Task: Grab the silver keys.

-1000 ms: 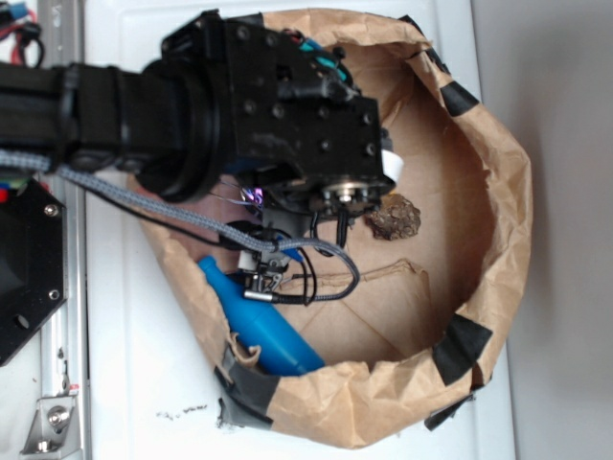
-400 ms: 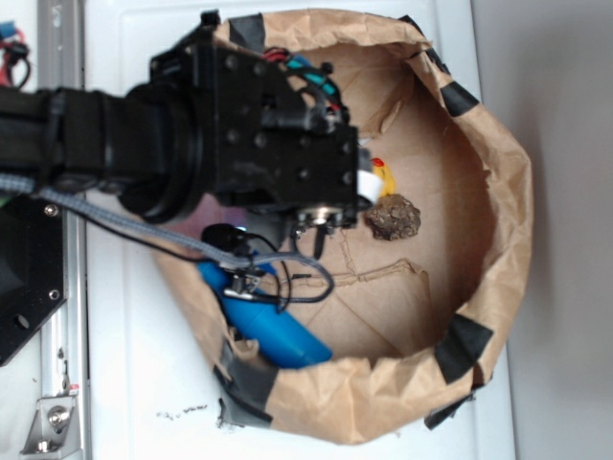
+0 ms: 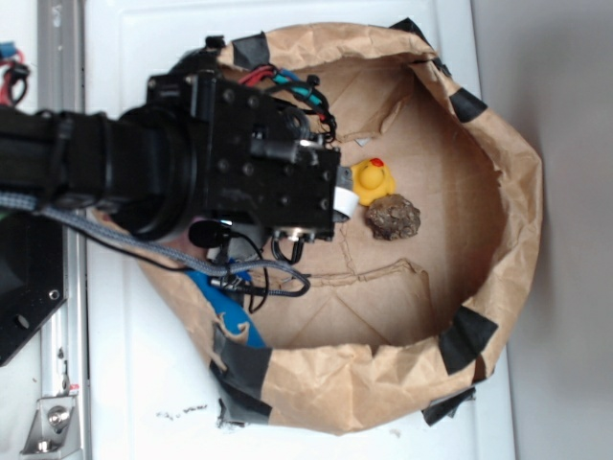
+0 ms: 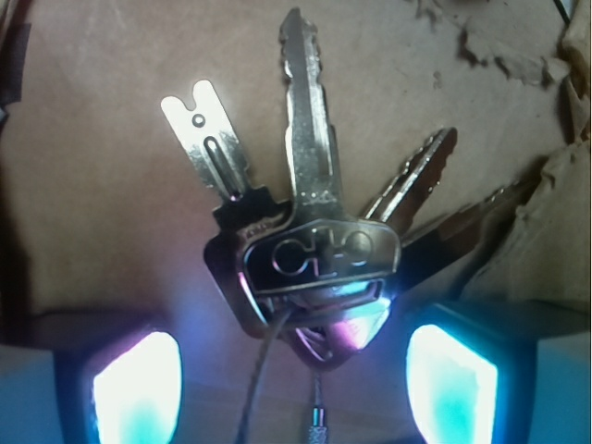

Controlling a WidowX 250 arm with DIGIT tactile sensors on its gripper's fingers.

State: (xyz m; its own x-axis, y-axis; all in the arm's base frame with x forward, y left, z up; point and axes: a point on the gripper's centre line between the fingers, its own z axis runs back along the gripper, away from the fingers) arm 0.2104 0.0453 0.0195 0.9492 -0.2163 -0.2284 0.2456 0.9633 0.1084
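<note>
Silver keys [image 4: 310,250] fanned between glowing pincer [image 4: 296,379] pads; grip unclear.

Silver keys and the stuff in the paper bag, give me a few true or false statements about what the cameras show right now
1. The silver keys lie fanned out between the two glowing fingertips of the gripper. True.
2. The gripper is shut on the keys. False: the fingertips stand apart on either side, not touching them.
3. A yellow rubber duck sits inside the brown paper bag. True.
4. The duck lies far from the brown lump. False: it is right beside it.
5. The bag's rim carries patches of black tape. True.
6. A thin wire loop hangs from the keys. True.
</note>
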